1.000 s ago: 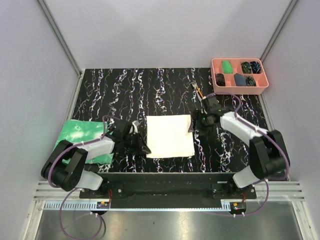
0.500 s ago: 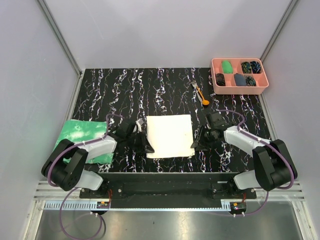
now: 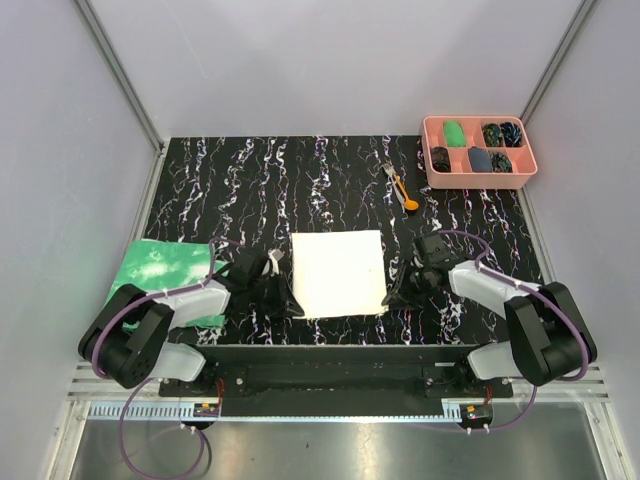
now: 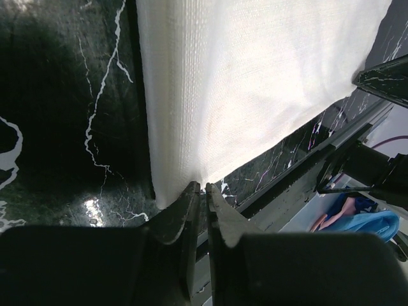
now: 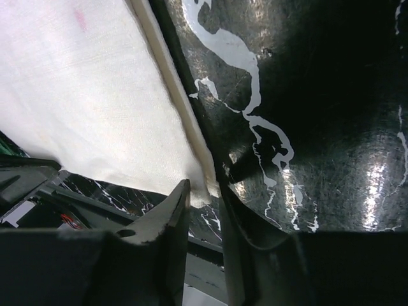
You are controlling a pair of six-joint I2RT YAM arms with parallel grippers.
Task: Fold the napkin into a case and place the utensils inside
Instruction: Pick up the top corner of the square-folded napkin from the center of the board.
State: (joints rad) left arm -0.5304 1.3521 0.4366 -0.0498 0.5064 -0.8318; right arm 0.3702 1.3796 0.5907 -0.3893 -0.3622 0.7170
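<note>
We see napkin point(image 3: 338, 273) flat, lower centre of top view | left gripper point(image 4: 203, 189) pinches its lower-left corner | right gripper point(image 5: 205, 194) narrowly open astride lower-right corner | utensils point(image 3: 400, 187) upper right

The utensils point(image 3: 400, 186) lie behind the napkin point(image 3: 338, 273), left of the tray point(image 3: 480, 181).

1. Readable text, labels, brands, numbers or signs: none in any of the three views.
2. The napkin point(image 3: 338, 273): plain cloth with no print.
3. The pink tray point(image 3: 479, 152), beyond and right of the napkin: no readable marking.
</note>
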